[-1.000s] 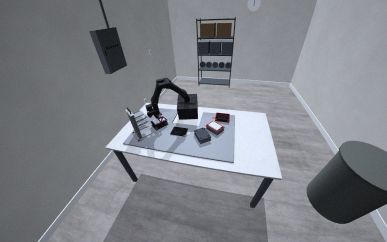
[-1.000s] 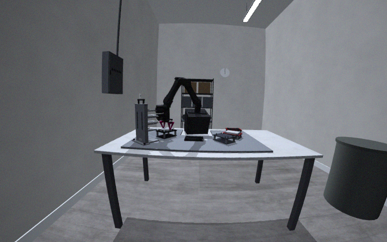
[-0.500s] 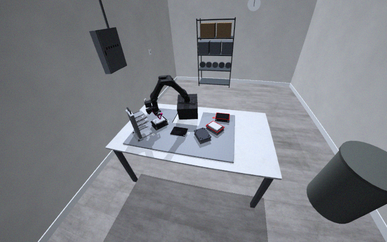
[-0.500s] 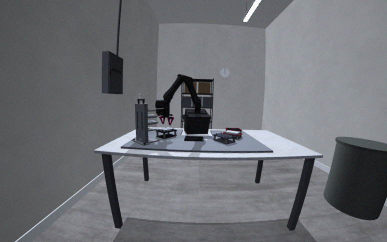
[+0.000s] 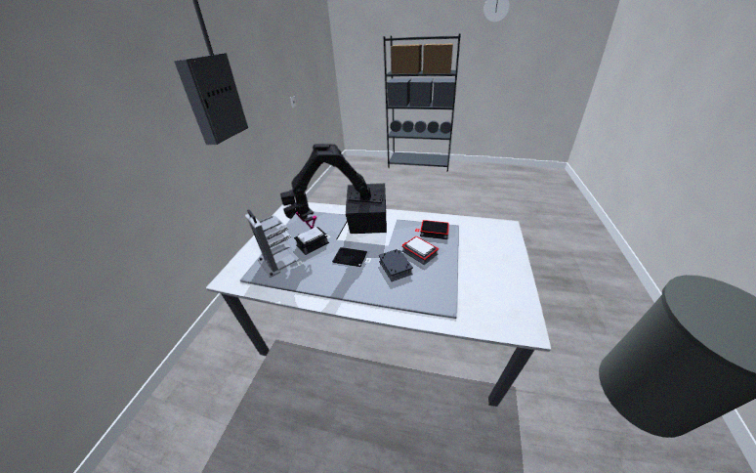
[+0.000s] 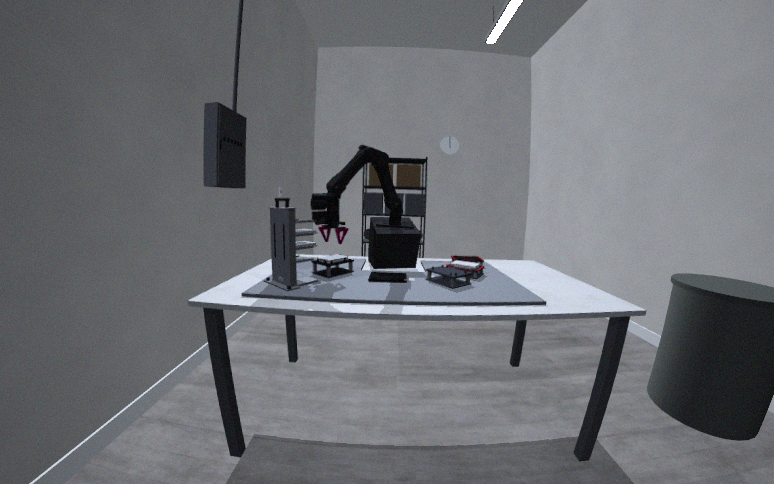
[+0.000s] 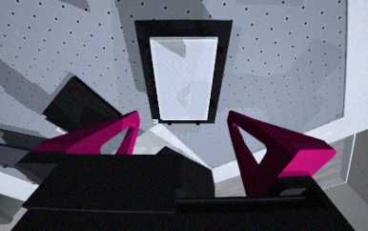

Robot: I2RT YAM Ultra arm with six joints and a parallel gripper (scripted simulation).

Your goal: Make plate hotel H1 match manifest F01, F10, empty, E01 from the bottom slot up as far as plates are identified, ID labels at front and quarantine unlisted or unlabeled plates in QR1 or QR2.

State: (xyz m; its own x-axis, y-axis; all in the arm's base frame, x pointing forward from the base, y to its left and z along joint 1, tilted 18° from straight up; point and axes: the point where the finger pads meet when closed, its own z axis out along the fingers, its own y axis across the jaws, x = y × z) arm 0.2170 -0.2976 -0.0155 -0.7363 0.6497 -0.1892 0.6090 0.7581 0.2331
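Grey walls and a wood-look floor surround a white table [image 5: 501, 312] carrying a grey perforated mat [image 5: 423, 289]. At the mat's 9 o'clock edge stands the plate hotel H1 [image 5: 261, 240], a dark tower whose thin shelves [image 6: 305, 231] look bare as far as the small views allow. Just beside it, toward 3 o'clock, a white-topped microplate [image 5: 311, 236] lies flat on a raised black nest [image 6: 332, 265]. Which nest this is and whether the plate carries a label I cannot tell. The gripper [image 6: 333, 234] hovers directly above the plate, well apart from it, its magenta fingers spread fully wide with nothing between them; in the wrist view the plate [image 7: 183, 78] sits at 12 o'clock between the two fingers. Farther toward 3 o'clock are a flat black nest [image 5: 350, 256], a dark raised nest [image 5: 396, 263] and two red-rimmed nests [image 5: 434, 227], the nearer one holding a white plate [image 5: 419, 246].

The microplate looks light, rigid and smooth-walled, so it may slip; I would grip it across its two long sides at mid-length, keeping it level
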